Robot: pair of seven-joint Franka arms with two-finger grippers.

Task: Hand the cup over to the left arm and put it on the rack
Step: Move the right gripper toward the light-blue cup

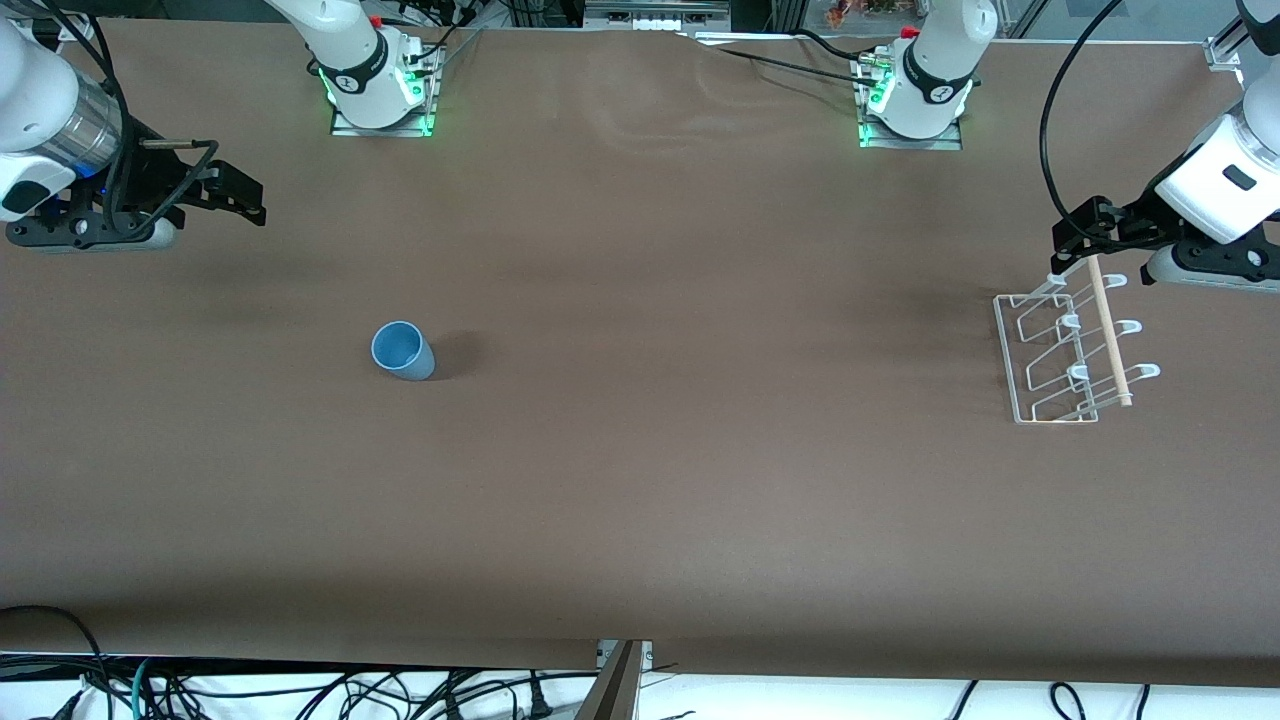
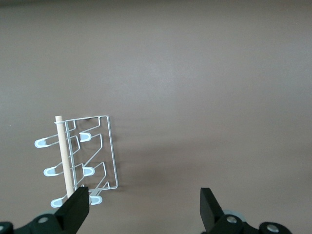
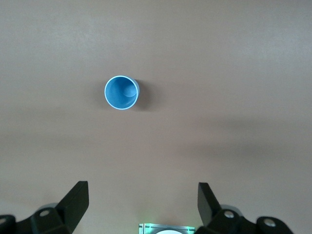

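The right gripper (image 1: 235, 195) hangs wide open and empty over bare table (image 1: 640, 500) at the right arm's end. The light-blue cup (image 1: 402, 351) stands upright, mouth up, nearer the front camera. At the left arm's end, the left gripper (image 1: 1075, 240), jaws spread and empty, hovers over the white wire rack (image 1: 1070, 350).

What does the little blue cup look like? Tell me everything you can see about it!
The cup is a small light-blue tumbler that looks like plastic, tapered, with a round rim and no handle. It stands upright on the brown table, mouth up, and the right wrist view shows it empty inside. It sits toward the right arm's end of the table, casting a soft shadow. Nothing touches it except the table; neither end effector is near it.
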